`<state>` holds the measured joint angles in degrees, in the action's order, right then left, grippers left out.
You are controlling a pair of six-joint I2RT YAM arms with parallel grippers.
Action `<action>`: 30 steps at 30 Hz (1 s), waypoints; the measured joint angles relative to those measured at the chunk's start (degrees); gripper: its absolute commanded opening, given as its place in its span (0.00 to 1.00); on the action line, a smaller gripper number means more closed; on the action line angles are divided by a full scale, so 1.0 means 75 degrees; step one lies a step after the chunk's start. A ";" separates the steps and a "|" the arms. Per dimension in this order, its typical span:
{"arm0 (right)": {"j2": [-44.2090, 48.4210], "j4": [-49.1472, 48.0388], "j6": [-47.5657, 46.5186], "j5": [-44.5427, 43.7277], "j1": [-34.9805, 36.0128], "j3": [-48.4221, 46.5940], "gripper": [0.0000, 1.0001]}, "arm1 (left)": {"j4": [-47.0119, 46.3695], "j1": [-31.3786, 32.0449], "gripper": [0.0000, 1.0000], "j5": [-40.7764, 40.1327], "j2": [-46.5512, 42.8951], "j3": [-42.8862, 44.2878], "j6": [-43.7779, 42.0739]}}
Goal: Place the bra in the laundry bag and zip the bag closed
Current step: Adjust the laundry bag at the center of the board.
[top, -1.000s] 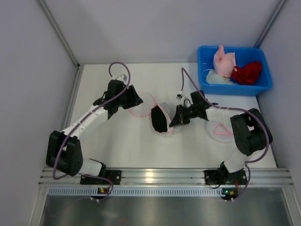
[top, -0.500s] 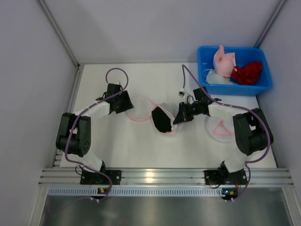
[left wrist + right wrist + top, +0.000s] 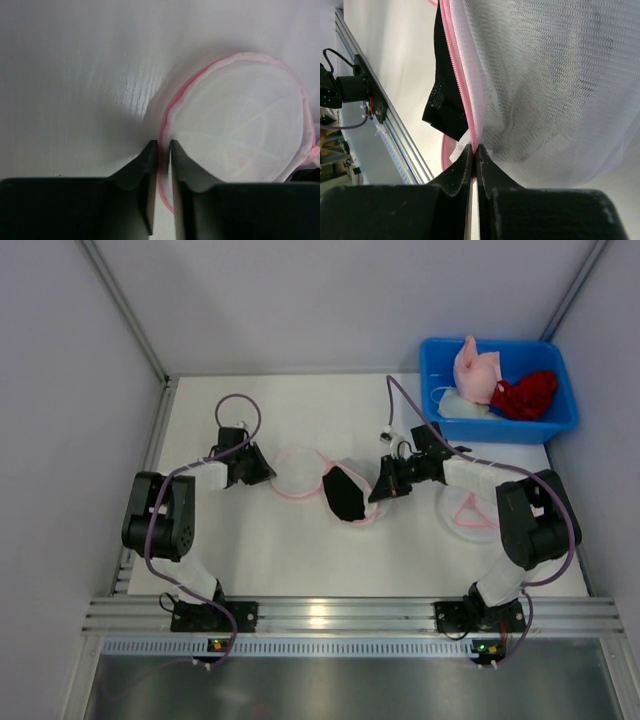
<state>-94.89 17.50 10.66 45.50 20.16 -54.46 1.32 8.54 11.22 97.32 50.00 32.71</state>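
On the bench (image 3: 290,550), black bra (image 3: 345,494) bunches at the laundry bag (image 3: 298,470)'s end; left hand (image 3: 161,150), now farther left, and right hand (image 3: 474,150) pinch its rim.

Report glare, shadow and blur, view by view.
Top external: even and sharp, with glare on the front rail. Left wrist: soft focus; the left gripper shades the table beside the bag. Right wrist: the bag's mesh is crisp; the right gripper is dark and blurred.

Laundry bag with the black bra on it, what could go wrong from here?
1. In the right wrist view, the bra sticks out past the pink zipper edge, so zipping could snag it.
2. The left tool pinches only the thin rim of the laundry bag, which may slip free.
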 measured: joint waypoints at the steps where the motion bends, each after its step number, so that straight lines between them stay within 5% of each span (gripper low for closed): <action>1: 0.0000 0.0003 0.0003 0.0000 0.0000 -0.0006 0.00 | -0.0076 -0.0079 0.08 0.0175 0.0067 -0.0023 0.0061; 2: 0.0000 0.0003 0.0003 0.0000 0.0000 -0.0012 0.00 | -0.0117 -0.0154 0.01 0.0367 0.0090 -0.0050 0.0082; 7: 0.0000 0.0108 0.0055 -0.0154 -0.0020 -0.0344 0.00 | 0.0029 -0.0242 0.00 0.1029 -0.0519 -0.0067 0.0000; 20: 0.0711 0.0694 -0.0216 -0.0845 -0.0079 -0.2098 0.00 | 0.1947 0.0108 0.00 0.0953 -0.5129 0.2221 -0.2261; 30: 0.0868 0.0338 0.0291 -0.0274 -0.0079 -0.1623 0.00 | 0.3319 0.0653 0.00 0.0300 -0.5339 0.1766 -0.3520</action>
<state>-88.38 20.03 12.84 43.44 19.57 -66.63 26.22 13.43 13.47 57.28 63.24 6.31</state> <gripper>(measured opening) 0.011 0.025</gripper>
